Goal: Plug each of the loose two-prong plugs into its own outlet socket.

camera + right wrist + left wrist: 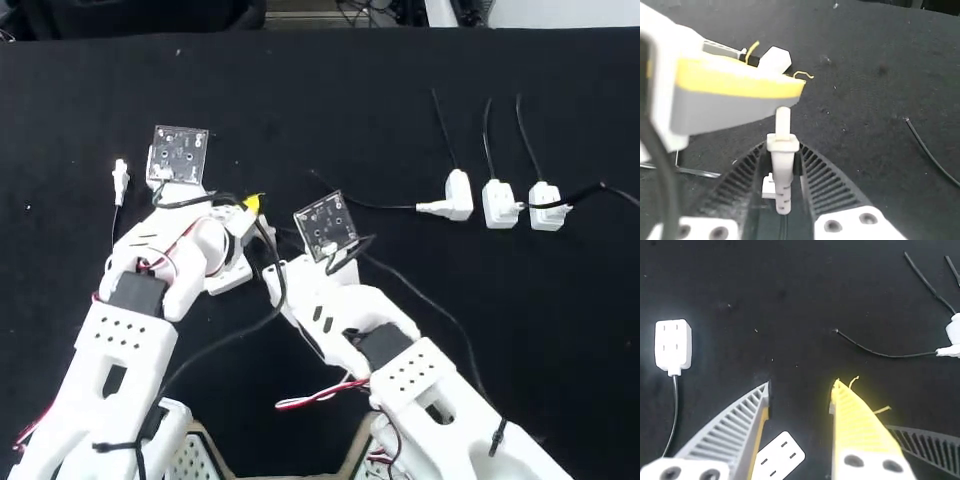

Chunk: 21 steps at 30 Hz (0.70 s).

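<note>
- Right gripper (782,147), in the right wrist view, pinches a small white two-prong plug (781,165) between its black ribbed fingers. The plug's long axis runs straight out past the fingertips. A yellow finger (740,85) of the left arm crosses just ahead, with a white socket block (776,57) beyond it.
- Left wrist view: the left gripper (801,385) is half open and holds nothing. A flat socket block (778,457) lies beside its grey finger, and a second corded socket block (672,344) sits well apart.
- High view: both arms meet mid-table, and three white corded fittings (497,203) lie far right. The right arm seems nearer for this insertion.
</note>
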Tool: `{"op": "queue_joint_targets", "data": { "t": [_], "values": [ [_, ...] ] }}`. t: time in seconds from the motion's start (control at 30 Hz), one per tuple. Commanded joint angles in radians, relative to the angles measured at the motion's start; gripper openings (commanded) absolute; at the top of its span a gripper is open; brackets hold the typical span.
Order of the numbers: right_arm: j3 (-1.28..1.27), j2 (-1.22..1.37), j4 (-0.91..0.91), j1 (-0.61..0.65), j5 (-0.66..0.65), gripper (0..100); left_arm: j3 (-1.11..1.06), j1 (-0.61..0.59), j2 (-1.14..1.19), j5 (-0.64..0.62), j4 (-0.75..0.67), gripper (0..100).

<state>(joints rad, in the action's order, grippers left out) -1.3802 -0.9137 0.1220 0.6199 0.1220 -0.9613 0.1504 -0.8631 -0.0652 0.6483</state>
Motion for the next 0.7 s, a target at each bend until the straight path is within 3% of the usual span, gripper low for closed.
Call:
{"op": "queue_joint_targets", "data": {
  "t": [0.0, 0.67],
  "values": [
    [0.021, -0.061, -0.005, 0.009, 0.006, 1.1, 0.004, -0.002, 0.006, 0.009, 0.003, 20],
    [0.028, -0.065, -0.003, 0.006, -0.069, 1.1, -0.045, -0.065, -0.002, 0.071, 0.003, 20]
  ]
}}
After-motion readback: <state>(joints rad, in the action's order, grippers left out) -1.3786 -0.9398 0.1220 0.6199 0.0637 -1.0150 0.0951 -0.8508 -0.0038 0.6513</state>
